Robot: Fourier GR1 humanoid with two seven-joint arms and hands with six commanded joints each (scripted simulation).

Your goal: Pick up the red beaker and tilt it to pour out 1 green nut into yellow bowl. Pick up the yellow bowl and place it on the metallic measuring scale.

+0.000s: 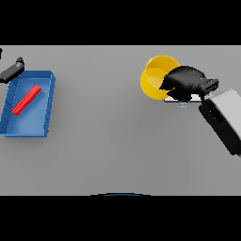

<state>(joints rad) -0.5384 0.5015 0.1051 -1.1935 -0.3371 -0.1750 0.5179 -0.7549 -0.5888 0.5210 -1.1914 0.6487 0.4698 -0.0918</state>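
While the bowl rides tilted: a slip could spill its contents (none visible).
Right hand [184, 81]: fingers curled over yellow bowl [157, 77] rim.
Bowl: tilted beside the scale [184, 99], plainly visible.

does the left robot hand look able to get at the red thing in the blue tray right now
Probably yes. The left robot hand sits at the blue tray's far left corner, and the red piece lies uncovered inside with nothing between them.
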